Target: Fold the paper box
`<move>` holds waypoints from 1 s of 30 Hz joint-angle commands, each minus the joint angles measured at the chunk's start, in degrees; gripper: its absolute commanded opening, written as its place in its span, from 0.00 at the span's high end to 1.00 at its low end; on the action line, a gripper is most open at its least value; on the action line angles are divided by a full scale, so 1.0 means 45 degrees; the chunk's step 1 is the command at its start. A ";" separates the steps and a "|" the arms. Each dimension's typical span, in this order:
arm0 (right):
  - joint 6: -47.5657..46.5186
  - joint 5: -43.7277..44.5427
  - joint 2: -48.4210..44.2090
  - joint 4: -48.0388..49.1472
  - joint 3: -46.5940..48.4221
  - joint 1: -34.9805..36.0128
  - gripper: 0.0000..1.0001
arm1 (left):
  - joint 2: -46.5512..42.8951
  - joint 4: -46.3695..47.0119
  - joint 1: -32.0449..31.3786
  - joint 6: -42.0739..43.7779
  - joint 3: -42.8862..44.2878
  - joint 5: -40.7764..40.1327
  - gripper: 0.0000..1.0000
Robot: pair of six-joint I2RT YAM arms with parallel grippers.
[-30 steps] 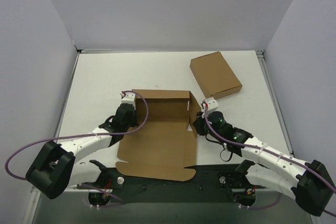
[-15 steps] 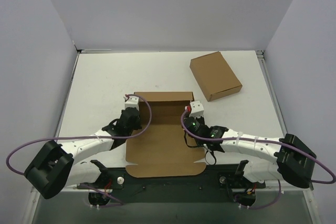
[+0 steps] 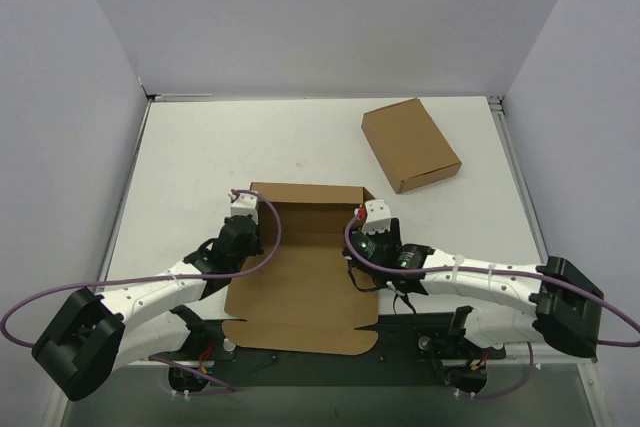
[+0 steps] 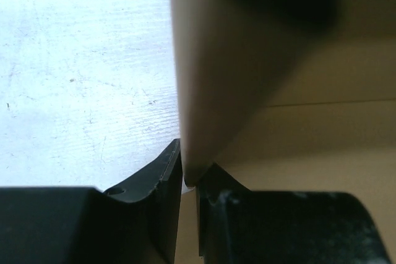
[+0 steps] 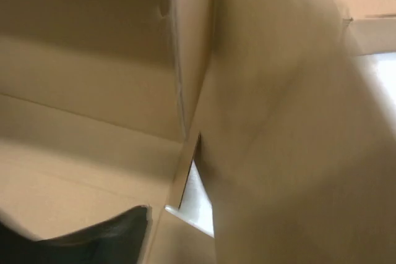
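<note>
The paper box point(image 3: 300, 277) lies opened out at the table's near middle, its back wall and side flaps raised. My left gripper point(image 3: 244, 205) is at the box's left wall; in the left wrist view it point(image 4: 189, 180) is shut on the lower edge of that upright brown flap point(image 4: 229, 60). My right gripper point(image 3: 371, 214) sits at the right wall. The right wrist view shows one dark finger point(image 5: 80, 242) low on the left, standing off from a brown flap point(image 5: 291, 122) that hides the other finger; the jaws stand open.
A closed brown carton point(image 3: 410, 144) lies at the back right of the white table point(image 3: 200, 147). Grey walls stand on three sides. Both arm bases and purple cables run along the near edge.
My right arm swung left to the box's right wall, then its gripper opened. The box slid a little nearer and to the left, with the left gripper still shut on its wall.
</note>
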 commanded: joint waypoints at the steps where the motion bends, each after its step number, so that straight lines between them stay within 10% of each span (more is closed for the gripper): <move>1: -0.1315 -0.1376 -0.2155 -0.1661 0.1399 0.0082 0.27 | -0.0457 0.1119 -0.0029 0.0445 0.0016 0.0510 0.77; 9: -0.3215 -0.2806 -0.4522 -0.4103 0.4348 -0.0580 0.16 | -0.0457 0.1177 0.0244 0.0504 0.0036 0.0940 0.77; 13: -0.3312 -0.4325 -0.4873 -0.3970 0.4293 -0.3330 0.19 | -0.0594 0.1275 0.0283 0.0563 -0.0062 0.1018 0.77; 20: -0.2805 -0.6807 -0.5304 -0.2504 0.1779 -0.7940 0.23 | -0.0555 0.1275 0.0284 0.0602 -0.0023 0.1077 0.78; 30: -0.2999 -1.0285 -0.7372 -0.1528 -0.1252 -0.7965 0.25 | -0.0458 0.1255 0.0303 0.0621 0.0055 0.1232 0.78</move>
